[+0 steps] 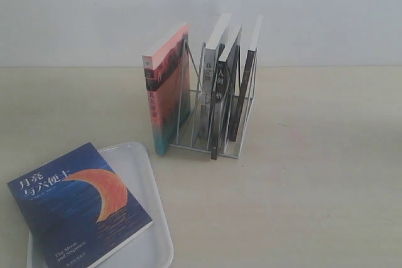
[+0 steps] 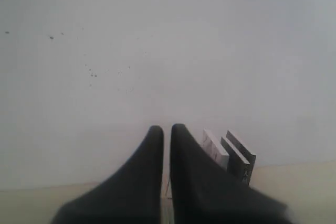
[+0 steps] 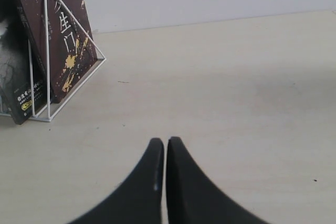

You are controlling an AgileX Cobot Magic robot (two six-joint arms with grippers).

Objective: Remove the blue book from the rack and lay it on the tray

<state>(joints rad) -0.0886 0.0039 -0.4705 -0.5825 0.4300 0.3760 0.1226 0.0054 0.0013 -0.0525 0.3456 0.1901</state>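
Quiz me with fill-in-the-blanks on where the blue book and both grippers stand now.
1. The blue book lies cover-up on the white ____.
2. The black-spined books stand in the wire ____.
3. The fingers of the left gripper and right gripper are ____, holding nothing.
Missing words: tray; rack; shut.
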